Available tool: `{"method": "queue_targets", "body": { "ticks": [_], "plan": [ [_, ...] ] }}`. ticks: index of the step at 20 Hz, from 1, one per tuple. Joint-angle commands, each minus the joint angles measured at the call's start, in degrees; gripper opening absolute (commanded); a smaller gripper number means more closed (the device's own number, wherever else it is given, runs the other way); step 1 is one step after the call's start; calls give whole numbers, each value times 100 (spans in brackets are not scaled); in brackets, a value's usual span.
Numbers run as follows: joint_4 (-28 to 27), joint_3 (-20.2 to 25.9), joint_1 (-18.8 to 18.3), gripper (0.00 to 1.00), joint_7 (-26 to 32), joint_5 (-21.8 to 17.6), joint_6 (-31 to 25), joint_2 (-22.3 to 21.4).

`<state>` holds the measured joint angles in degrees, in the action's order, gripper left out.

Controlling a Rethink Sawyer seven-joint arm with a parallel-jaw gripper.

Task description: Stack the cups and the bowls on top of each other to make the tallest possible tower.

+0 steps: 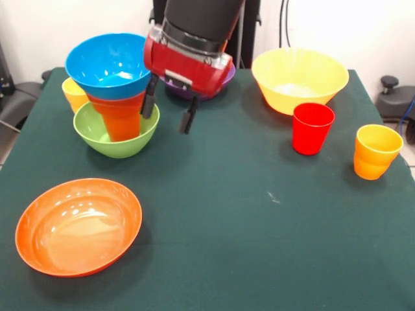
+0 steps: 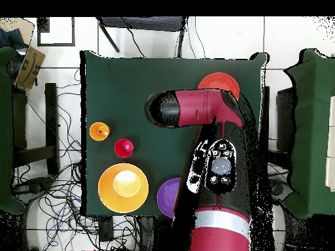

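I judge the tower is partly built: at about 10 o'clock on the table a green bowl holds an orange cup with a blue bowl on top. The gripper hangs just beside it, fingers apart, holding nothing. Left loose I count three bowls, wide orange, big yellow, purple, and three cups, red, yellow-orange, yellow
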<state>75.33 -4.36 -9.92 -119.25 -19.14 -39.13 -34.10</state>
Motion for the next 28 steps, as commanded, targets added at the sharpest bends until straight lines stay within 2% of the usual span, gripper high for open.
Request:
{"method": "queue_targets", "body": {
  "ticks": [1,5,8,15,23,28],
  "plan": [
    [-501,1159,-121,100,2335,-595,-845,501],
    [-734,1476,-325,100,2688,-396,-1208,709],
    [-1210,1682,-450,100,2918,-275,-1576,1018],
    [-2830,2009,-501,100,3739,-510,-2284,1759],
    [-5124,2587,-409,100,4888,-869,-3586,2691],
    [-5656,2736,-334,100,4975,-1002,-4210,2784]
  ]
}}
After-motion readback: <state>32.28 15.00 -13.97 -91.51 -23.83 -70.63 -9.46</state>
